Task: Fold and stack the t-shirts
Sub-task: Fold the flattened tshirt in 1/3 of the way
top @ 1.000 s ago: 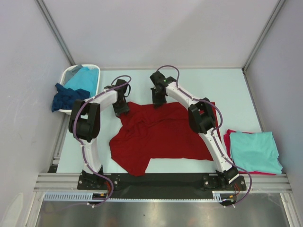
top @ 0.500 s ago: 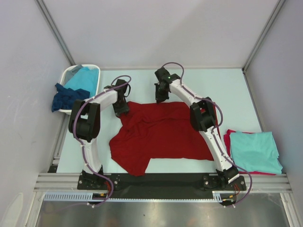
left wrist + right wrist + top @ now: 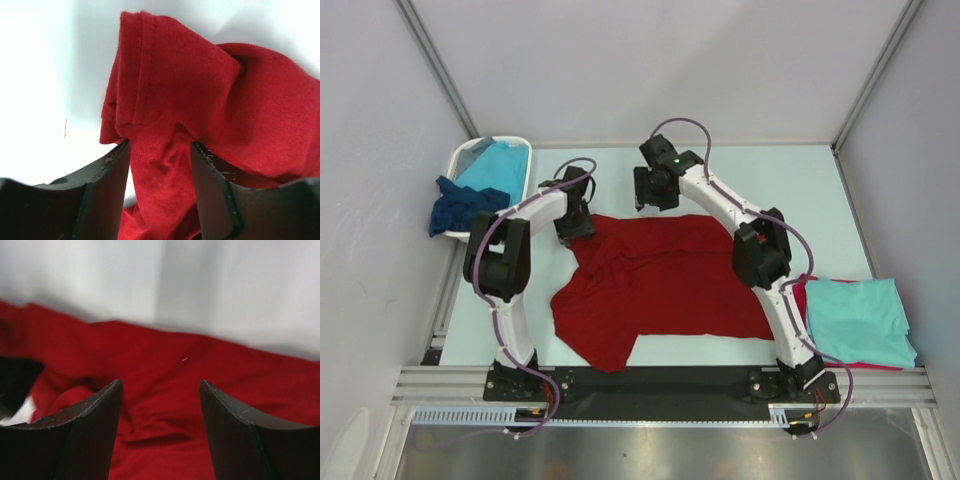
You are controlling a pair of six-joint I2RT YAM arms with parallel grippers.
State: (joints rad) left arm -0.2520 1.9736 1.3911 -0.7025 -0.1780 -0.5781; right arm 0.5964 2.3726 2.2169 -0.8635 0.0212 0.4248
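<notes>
**Under the left gripper [image 3: 160, 142] and the right gripper [image 3: 160, 385]: one shirt spread out, no fold made yet**

Below both grippers and reaching back toward their bases, the dark red t-shirt [image 3: 660, 285] lies opened out on the table [image 3: 770, 180], wrinkled; no edge is turned over, so I judge its folding not yet begun. Well off to the right gripper's right, a folded turquoise t-shirt [image 3: 860, 320] sits on a folded red t-shirt [image 3: 800, 290]; that makes two done and stacked. Off to the left gripper's left, the white basket [image 3: 460, 160] holds a second turquoise t-shirt [image 3: 502, 165], and a navy t-shirt [image 3: 460, 208] hangs over its rim; those two are left, besides the one on the table.

The right gripper's jaws stand wide with nothing between them, red cloth below them. The left gripper's jaws stand apart around a bunched, hemmed edge of the dark red t-shirt; whether they press it or merely straddle it I cannot tell. The right wrist view is blurred; the folded red t-shirt shows only as a strip at the stack's edge, so its fold cannot be checked; whether more shirts lie deeper in the basket is hidden.
</notes>
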